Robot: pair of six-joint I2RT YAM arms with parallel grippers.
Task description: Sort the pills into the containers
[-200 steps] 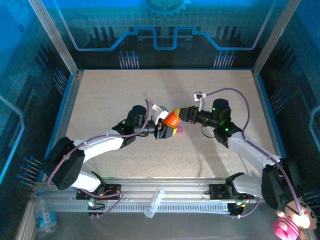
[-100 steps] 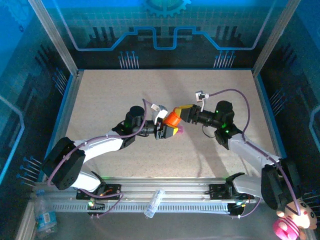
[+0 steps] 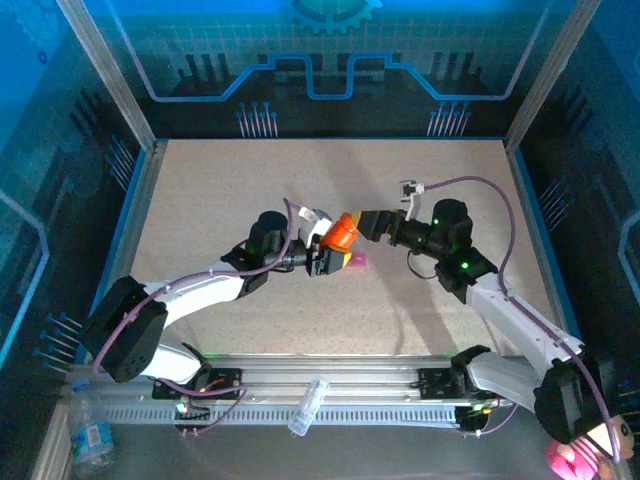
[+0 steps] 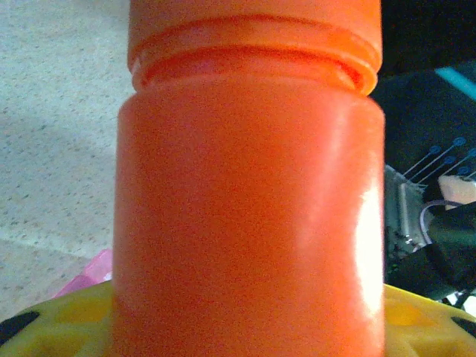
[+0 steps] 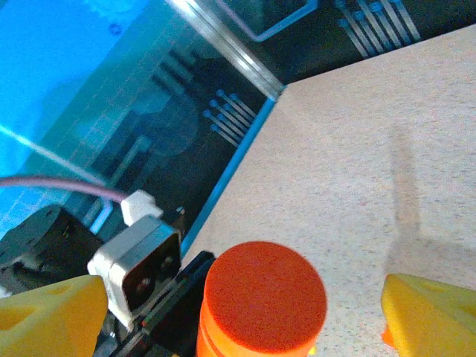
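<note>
The orange bottle (image 4: 245, 208): smooth, glossy plastic with a bright highlight on its wall; its cap (image 5: 264, 297): duller, finely grained plastic. The bench (image 5: 387, 134): matt, speckled, slightly rough. The frame post (image 3: 105, 72): bare, satin metal.

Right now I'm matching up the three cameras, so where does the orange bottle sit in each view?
Top external: the bottle is near the middle of the table.
Left wrist: the bottle is up close at centre, running from top to bottom.
Right wrist: the bottle is at bottom centre, with its round cap facing the camera.
Shared landmark: the speckled beige table lies behind the bottle in all three views.
</note>
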